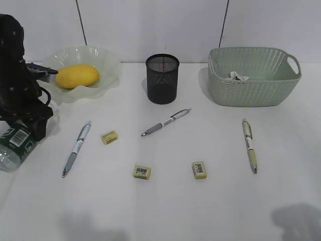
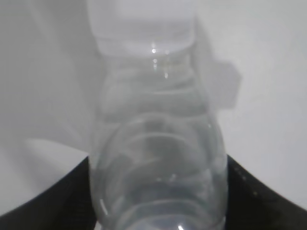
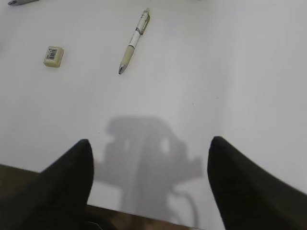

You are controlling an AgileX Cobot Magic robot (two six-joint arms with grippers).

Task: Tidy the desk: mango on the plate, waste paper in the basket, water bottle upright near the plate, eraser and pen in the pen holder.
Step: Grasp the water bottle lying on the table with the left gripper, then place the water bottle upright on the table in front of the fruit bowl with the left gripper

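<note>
Lying at the desk's [image 1: 165, 211] left edge, the water bottle [image 1: 15, 145] sits between the left gripper's [image 2: 156, 201] jaws (whether they grip yet, I cannot tell). Squeeze the body firmly before standing it beside the plate [image 1: 108, 60].

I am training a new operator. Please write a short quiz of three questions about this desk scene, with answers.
1. True or false: the mango lies on the plate.
2. How many erasers lie on the desk? A) two B) three C) four
3. What lies between the fingers of the left gripper?

Key:
1. True.
2. B: one, another, a third.
3. The water bottle, lying on its side.
</note>
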